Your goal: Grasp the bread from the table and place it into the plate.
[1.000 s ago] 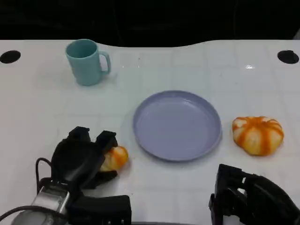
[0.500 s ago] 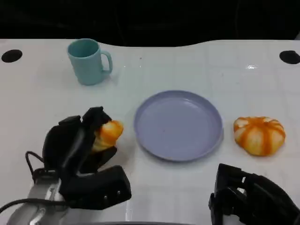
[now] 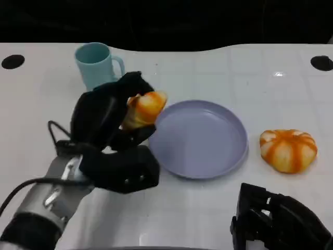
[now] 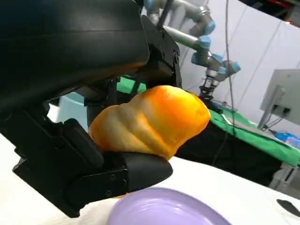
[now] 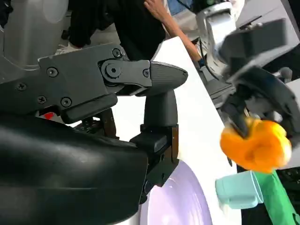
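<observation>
My left hand point(image 3: 106, 117) grips the bread point(image 3: 144, 108), a small orange-and-cream roll, lifted above the table just left of the lavender plate point(image 3: 197, 139). Seen from the left wrist, the bread point(image 4: 152, 120) sits between the black fingers point(image 4: 112, 176) with the plate's rim point(image 4: 164, 208) beneath it. From the right wrist I see the same bread point(image 5: 255, 144) held in the left hand point(image 5: 253, 89) beside the plate point(image 5: 176, 201). My right hand point(image 3: 278, 221) hovers at the table's near right edge, fingers curled and holding nothing.
A teal mug point(image 3: 96, 66) stands behind the left hand. An orange-striped pumpkin-shaped bun point(image 3: 287, 149) lies right of the plate. A person point(image 5: 136, 23) stands beyond the table in the right wrist view. Black holes mark the table's far corners.
The left hand has lifted the bread off the table and carried it up and right, toward the plate's left rim. The right hand has stayed put.
</observation>
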Controlling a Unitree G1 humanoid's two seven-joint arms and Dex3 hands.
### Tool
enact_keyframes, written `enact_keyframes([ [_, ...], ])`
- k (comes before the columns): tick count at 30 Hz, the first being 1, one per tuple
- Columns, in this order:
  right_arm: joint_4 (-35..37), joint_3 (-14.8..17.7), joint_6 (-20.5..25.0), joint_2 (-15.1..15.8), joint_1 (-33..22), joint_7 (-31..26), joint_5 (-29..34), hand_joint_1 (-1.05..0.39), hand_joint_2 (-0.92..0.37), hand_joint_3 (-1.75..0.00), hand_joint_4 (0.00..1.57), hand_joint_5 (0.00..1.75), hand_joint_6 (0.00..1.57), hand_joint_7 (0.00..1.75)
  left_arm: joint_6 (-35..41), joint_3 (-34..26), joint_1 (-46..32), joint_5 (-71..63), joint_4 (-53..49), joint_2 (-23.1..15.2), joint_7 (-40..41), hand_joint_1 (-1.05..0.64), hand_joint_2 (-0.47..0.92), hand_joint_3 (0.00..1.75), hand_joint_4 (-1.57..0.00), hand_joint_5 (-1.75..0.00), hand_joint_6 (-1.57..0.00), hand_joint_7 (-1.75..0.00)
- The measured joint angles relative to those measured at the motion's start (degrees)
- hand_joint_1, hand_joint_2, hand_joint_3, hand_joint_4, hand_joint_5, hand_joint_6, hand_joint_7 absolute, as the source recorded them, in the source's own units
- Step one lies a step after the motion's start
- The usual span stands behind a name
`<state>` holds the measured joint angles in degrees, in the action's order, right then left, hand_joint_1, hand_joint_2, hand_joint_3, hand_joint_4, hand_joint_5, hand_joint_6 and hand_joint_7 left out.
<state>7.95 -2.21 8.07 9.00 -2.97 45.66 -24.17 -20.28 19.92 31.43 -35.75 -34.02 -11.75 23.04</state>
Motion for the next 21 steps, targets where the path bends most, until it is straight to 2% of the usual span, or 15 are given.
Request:
enact_keyframes([
  [5,-0.02,0.02,0.33,0.01,0.01,0.06,-0.04,-0.55,-0.92,-0.41,0.61,1.75,0.39,1.73,-1.09,2.08,5.55,-1.13,-6.0,2.67,0.13,-0.16,0.3,1.39,-0.97,-1.75,-0.78,-1.75],
  [8,0.01,0.02,0.31,0.02,0.01,0.19,-0.04,-0.56,-0.92,-0.41,0.61,1.75,0.4,1.74,-2.02,3.56,8.48,-1.54,-10.09,4.64,0.24,-0.17,0.29,1.41,-0.98,-1.75,-0.79,-1.75],
  [16,0.01,0.03,0.17,0.01,0.01,0.25,0.05,-0.56,-0.92,-0.4,0.62,1.75,0.4,1.74,-3.41,6.46,13.28,-2.54,-19.74,8.53,0.28,-0.21,0.36,1.37,-0.97,-1.75,-0.77,-1.75],
  [20,0.04,0.03,0.17,-0.01,0.01,0.34,0.04,-0.56,-0.92,-0.4,0.61,1.75,0.4,1.74,-3.47,7.97,15.38,-3.26,-23.36,8.77,0.19,-0.21,0.41,1.25,-0.94,-1.75,-0.74,-1.75],
  [21,0.04,0.03,0.16,-0.01,0.01,0.33,0.06,-0.56,-0.92,-0.4,0.62,1.75,0.4,1.74,-3.47,8.11,15.71,-3.28,-23.91,8.77,0.14,-0.23,0.44,1.23,-0.92,-1.75,-0.73,-1.66],
])
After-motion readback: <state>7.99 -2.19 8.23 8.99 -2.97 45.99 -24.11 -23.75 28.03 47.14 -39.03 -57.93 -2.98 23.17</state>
